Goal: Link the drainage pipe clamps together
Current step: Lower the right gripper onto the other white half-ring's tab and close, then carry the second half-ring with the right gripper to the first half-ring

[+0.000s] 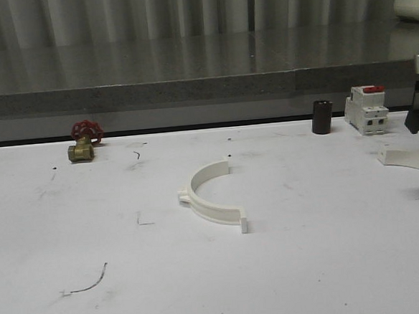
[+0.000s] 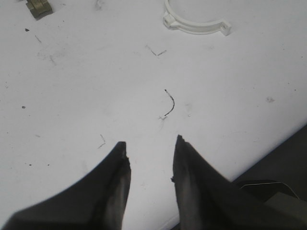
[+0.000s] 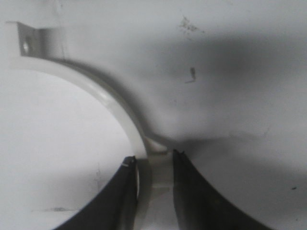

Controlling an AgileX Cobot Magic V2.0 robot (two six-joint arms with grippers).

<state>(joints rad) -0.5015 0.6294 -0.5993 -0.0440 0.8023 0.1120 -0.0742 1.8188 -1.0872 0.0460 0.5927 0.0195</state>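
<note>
Straddling the white plastic semicircular clamp half (image 3: pixel 103 98) at the tabletop's (image 1: pixel 204 287) far right edge, the right end effector (image 3: pixel 154 160) grips it. The other white half-ring (image 1: pixel 211 198) lies mid-tabletop; the left end effector (image 2: pixel 150 148) hovers spread, empty.

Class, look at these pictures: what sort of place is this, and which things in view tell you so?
Probably a lab or workshop test bench, not a home. A bare, scuffed white table holds assorted hardware: a brass valve with a red handwheel, a breaker, and white pipe clamp halves.
</note>
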